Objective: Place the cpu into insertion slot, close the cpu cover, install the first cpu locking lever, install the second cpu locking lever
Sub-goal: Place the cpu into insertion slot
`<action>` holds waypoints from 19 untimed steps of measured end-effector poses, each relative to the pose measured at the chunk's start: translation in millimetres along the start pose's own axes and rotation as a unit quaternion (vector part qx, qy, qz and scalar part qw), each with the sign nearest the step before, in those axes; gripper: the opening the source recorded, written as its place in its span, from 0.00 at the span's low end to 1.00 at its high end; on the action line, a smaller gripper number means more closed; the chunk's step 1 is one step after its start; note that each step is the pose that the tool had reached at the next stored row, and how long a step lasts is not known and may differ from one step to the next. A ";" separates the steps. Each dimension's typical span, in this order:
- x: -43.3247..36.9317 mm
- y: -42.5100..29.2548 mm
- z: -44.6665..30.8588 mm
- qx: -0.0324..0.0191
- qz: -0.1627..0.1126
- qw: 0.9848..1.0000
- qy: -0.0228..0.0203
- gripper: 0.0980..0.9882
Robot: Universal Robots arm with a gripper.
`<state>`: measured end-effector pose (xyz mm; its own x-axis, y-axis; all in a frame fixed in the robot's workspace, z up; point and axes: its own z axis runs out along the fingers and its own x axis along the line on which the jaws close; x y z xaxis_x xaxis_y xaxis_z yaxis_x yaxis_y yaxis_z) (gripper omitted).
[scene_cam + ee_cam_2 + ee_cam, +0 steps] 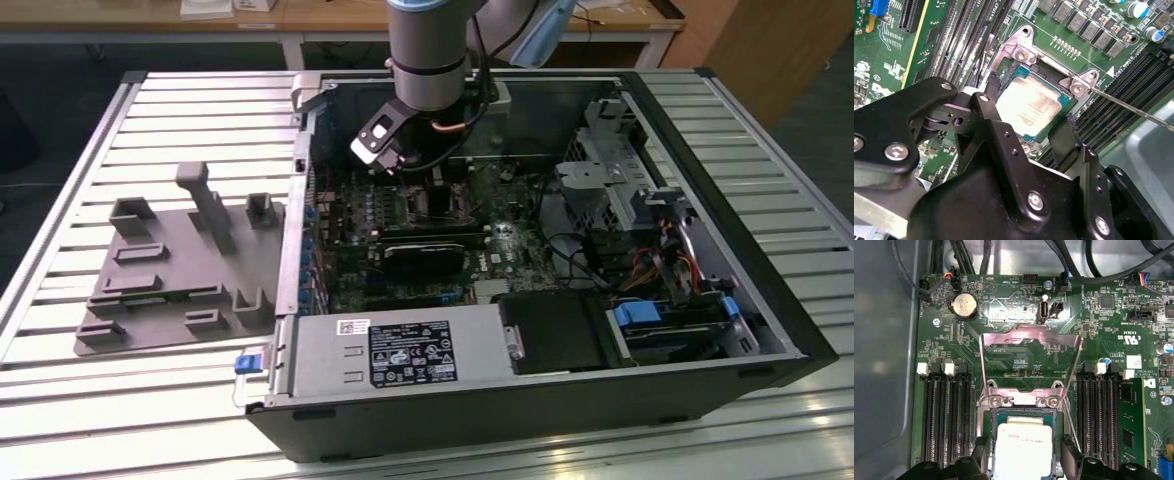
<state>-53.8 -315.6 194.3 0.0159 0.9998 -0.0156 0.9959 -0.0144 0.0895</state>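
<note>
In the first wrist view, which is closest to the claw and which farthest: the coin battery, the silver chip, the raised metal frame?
From the gripper:
1. cpu, right at the gripper, lying in the insertion slot.
2. cpu cover, swung open just beyond the slot.
3. coin battery, farther on, past the cover.

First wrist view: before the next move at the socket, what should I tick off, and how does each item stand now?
1. The cpu lies squarely within the insertion slot: ok.
2. The cpu is fully seated and flat: cannot tell.
3. The cpu cover is swung open, off the slot: ok.
4. One locking lever is unlatched and off the cpu: ok.
5. Hold of the gripper on the cpu: none, the gripper is open.
</note>
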 end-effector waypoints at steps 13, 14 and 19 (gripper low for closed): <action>0.0 0.1 -1.0 0.000 0.000 1.000 0.000 0.48; -0.1 0.1 -1.4 0.000 0.000 1.000 0.000 0.48; -0.1 0.1 -1.7 0.000 -0.005 1.000 0.000 0.48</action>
<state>-53.8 -315.7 196.0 0.0060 0.9999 -0.0158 0.9960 -0.0046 0.0894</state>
